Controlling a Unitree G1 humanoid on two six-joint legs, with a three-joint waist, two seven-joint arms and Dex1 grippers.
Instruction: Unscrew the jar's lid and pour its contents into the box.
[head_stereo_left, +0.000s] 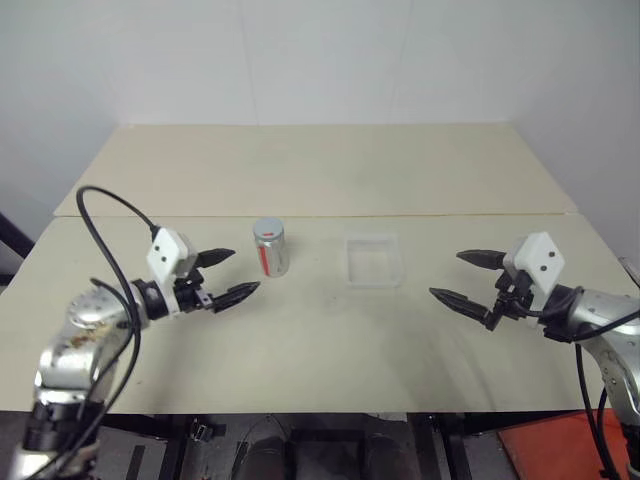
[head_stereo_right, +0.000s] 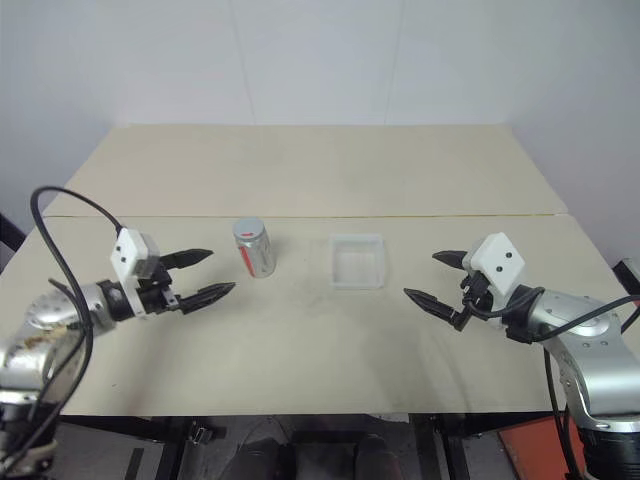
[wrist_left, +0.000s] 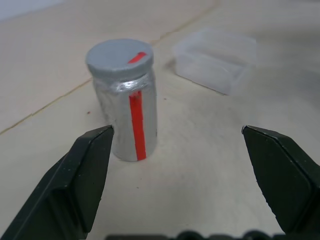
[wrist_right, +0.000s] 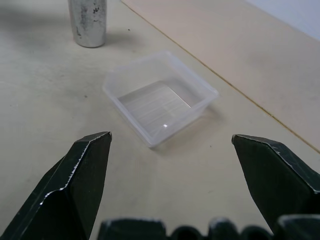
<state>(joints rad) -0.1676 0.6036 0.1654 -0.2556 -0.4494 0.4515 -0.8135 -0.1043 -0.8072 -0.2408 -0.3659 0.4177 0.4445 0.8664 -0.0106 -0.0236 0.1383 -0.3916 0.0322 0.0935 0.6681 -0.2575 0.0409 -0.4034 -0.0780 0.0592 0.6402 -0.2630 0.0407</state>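
From the head views we see the whole layout: the jar (head_stereo_left: 270, 247) stands upright on the pale table (head_stereo_left: 320, 330), the box (head_stereo_left: 373, 260) sits well apart from it on its right side, and our two hands flank the pair; the left hand (head_stereo_left: 228, 275) hovers just beside the jar, its two black fingers spread and holding nothing; the right hand (head_stereo_left: 466, 278) hangs near the box, likewise spread and empty.

The left wrist view gives what the head views cannot: the lid (wrist_left: 119, 56) is a flat, matte grey disc with a short red stroke on top, seated on the jar; below it the jar's wall is crinkled, shiny and foil-like, with a red stripe running straight down its side; a seam between two table boards runs behind it.

The right wrist view looks into the box from close by: it is clear, thin-walled plastic with rounded corners and a slightly frosted rim, its floor faintly ridged and catching a glint of light; we see nothing lying in it; the jar's lower body stands beyond it, scuffed and dull silver.

We cannot see the contents.
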